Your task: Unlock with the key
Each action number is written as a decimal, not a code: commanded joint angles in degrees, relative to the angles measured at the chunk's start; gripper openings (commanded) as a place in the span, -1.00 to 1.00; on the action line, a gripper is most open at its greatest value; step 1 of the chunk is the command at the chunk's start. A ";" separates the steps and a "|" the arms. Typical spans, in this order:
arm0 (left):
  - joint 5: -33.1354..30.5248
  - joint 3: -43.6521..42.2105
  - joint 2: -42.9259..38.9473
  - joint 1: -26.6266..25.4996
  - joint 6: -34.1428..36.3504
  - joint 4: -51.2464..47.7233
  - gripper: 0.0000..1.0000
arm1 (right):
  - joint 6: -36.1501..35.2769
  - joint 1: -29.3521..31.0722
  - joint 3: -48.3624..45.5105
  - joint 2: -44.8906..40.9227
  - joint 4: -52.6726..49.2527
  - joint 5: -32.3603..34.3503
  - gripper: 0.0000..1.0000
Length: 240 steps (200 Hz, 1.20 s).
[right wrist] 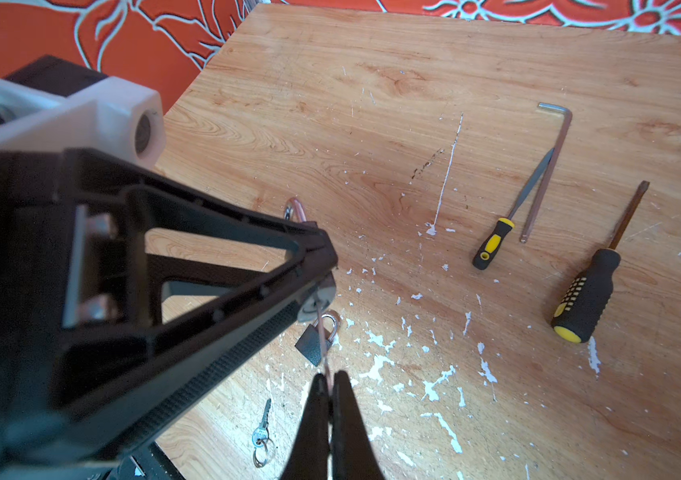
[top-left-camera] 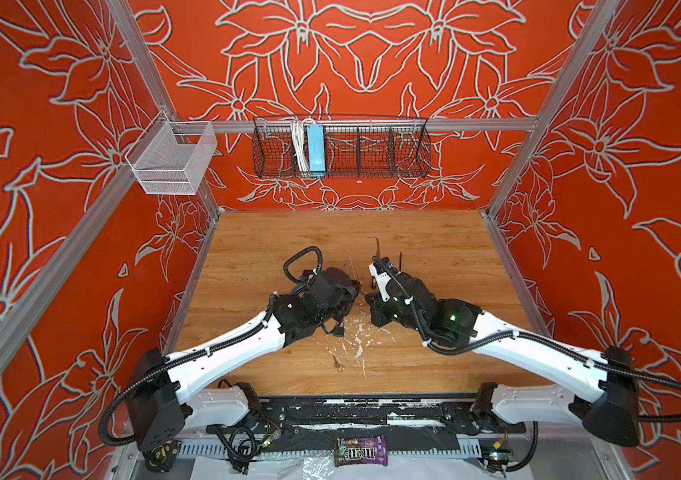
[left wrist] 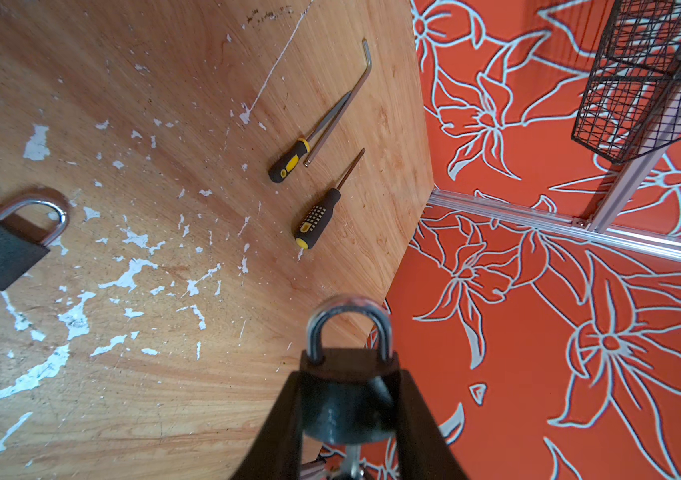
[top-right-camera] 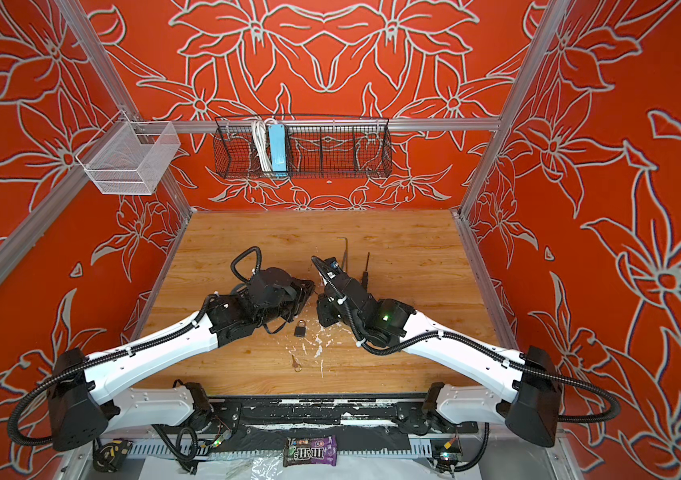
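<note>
My left gripper point(left wrist: 349, 370) is shut on a dark padlock point(left wrist: 347, 399) held above the table, its silver shackle point(left wrist: 349, 320) poking out past the fingertips. In the right wrist view, my right gripper point(right wrist: 329, 377) is shut on a thin key point(right wrist: 323, 336), seen edge-on. The key's blade reaches up to the round keyhole end of the held padlock point(right wrist: 318, 296). In both top views the left gripper point(top-left-camera: 354, 291) and right gripper point(top-left-camera: 372, 300) meet tip to tip over the table's middle, and the lock and key are hidden between them.
A second padlock point(top-right-camera: 299, 329) lies on the wooden table point(top-right-camera: 392, 365) just below the grippers, with a spare key on a ring point(top-right-camera: 296, 364) nearer the front. Two black-and-yellow screwdrivers point(right wrist: 586, 291) and a hex key point(right wrist: 548, 166) lie behind the right arm. Wire baskets point(top-left-camera: 340, 151) hang on the back wall.
</note>
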 commanded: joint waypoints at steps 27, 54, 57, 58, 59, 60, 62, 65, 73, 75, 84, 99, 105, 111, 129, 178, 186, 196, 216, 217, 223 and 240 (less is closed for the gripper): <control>10.11 0.04 0.73 -1.34 -1.31 4.36 -1.00 | -3.68 -1.13 -0.25 1.31 6.62 1.01 -1.00; 10.46 -0.03 0.40 -1.62 -0.91 4.12 -1.00 | -10.65 -1.12 -1.52 1.27 10.69 1.88 -1.00; 10.56 -0.03 0.35 -1.58 -0.93 4.04 -1.00 | -11.25 -1.12 -1.65 1.10 11.12 1.95 -1.00; 10.58 -0.03 0.30 -1.56 -0.94 4.03 -1.00 | -11.40 -1.12 -1.71 1.07 11.34 2.01 -1.00; 10.58 -0.03 0.28 -1.59 -0.89 4.03 -1.00 | -11.57 -1.12 -1.79 1.01 11.54 2.03 -1.00; 10.59 -0.03 0.27 -1.61 -0.91 4.03 -1.00 | -11.78 -1.12 -1.82 0.98 11.68 2.09 -1.00; 10.59 -0.09 0.26 -1.69 -0.91 4.03 -1.00 | -12.16 -1.12 -1.96 0.96 12.07 2.07 -1.00; 10.59 -0.11 0.20 -1.71 -0.92 4.14 -1.00 | -12.82 -1.12 -2.21 0.82 12.68 1.96 -1.00; 10.59 -0.36 0.12 -1.85 -0.93 4.44 -1.00 | -14.13 -1.12 -2.76 0.58 14.17 1.63 -1.00; 10.59 -0.42 0.09 -1.88 -0.85 4.50 -1.00 | -14.15 -1.12 -2.85 0.46 14.43 1.62 -1.00; 10.59 -0.63 -0.01 -1.92 -0.92 4.70 -1.00 | -12.94 -1.36 -3.34 0.14 15.56 1.65 -1.00; 10.43 -0.89 -0.18 -2.14 -0.75 5.17 -1.00 | -7.64 -3.53 -4.74 -0.61 18.82 -5.46 -1.00; 10.28 -1.03 -0.30 -2.15 -0.64 5.08 -1.00 | -4.82 -4.72 -5.12 -0.84 20.12 -8.79 -1.00; 9.88 -1.15 -0.45 -2.24 -0.41 4.91 -1.00 | -2.06 -5.77 -5.48 -1.07 21.14 -11.32 -1.00; 8.82 -1.16 -0.77 -2.41 -0.08 3.63 -1.00 | 4.25 -7.73 -6.25 -2.35 22.72 -13.70 -1.00; 6.33 -1.08 -0.38 -2.57 0.45 0.86 -1.00 | 1.45 -7.72 -4.63 -3.88 16.83 -6.64 -1.00; 6.29 -1.17 -0.26 -2.59 0.22 0.68 -1.00 | 0.31 -7.21 -4.21 -3.88 16.30 -5.57 -1.00; 6.03 -1.17 -0.23 -2.59 0.28 0.54 -1.00 | -1.62 -6.44 -3.36 -3.69 15.37 -3.71 -1.00; 5.77 -1.17 -0.34 -2.59 -0.22 0.49 -1.00 | -3.19 -6.17 -2.67 -3.53 14.71 -3.02 -1.00; 5.76 -1.17 -0.35 -2.59 -0.27 0.54 -1.00 | -3.15 -6.15 -2.75 -3.53 14.76 -3.16 -1.00; 5.59 -1.25 -0.39 -2.59 -0.23 0.89 -1.00 | -2.97 -6.05 -3.22 -3.51 15.48 -3.92 -1.00; 4.61 -1.17 -0.75 -2.59 -0.85 1.21 -1.00 | -2.50 -5.15 -5.32 -3.97 17.01 -4.04 -1.00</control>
